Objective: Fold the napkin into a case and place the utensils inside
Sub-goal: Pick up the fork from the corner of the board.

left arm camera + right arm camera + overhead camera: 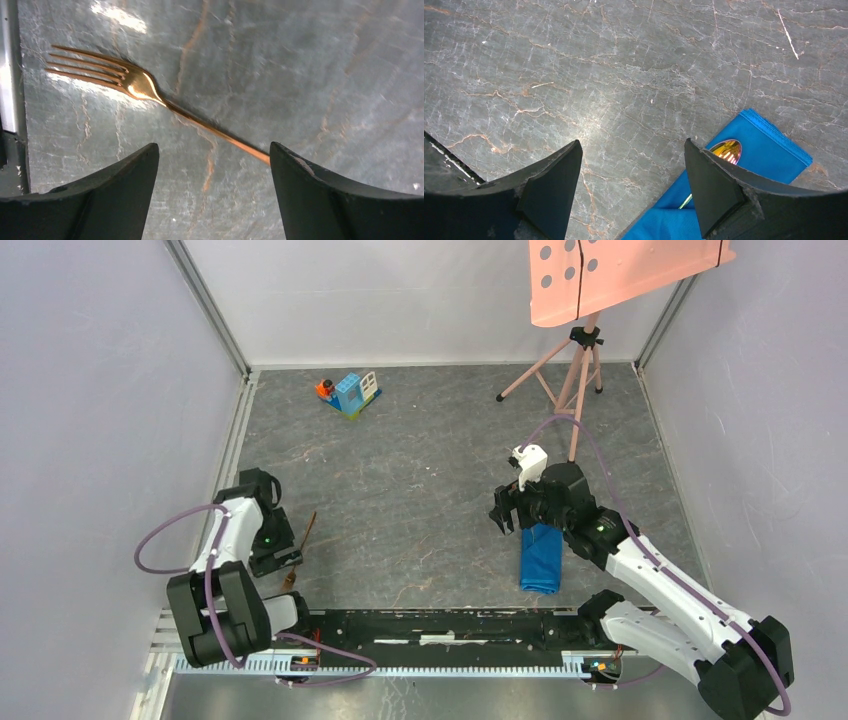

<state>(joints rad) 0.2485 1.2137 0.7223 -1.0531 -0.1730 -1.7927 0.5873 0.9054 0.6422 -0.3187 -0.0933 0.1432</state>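
Observation:
The golden-copper fork [135, 85] lies flat on the grey table, tines at upper left, its thin handle running down to my left gripper's right finger [320, 195]. My left gripper [213, 145] hovers open over the handle end, holding nothing; from above it [280, 558] sits beside the fork [303, 540]. The blue napkin [542, 558] lies folded into a narrow case. In the right wrist view the spoon [728, 149] rests on the napkin [769, 150], bowl showing and handle tucked under a fold. My right gripper [631, 142] is open and empty just left of the napkin.
A small blue-and-white toy block house [350, 393] stands at the far left. A pink tripod [575, 390] with a pink board is at the far right. Grey walls enclose the table, and a black rail [440, 638] runs along the near edge.

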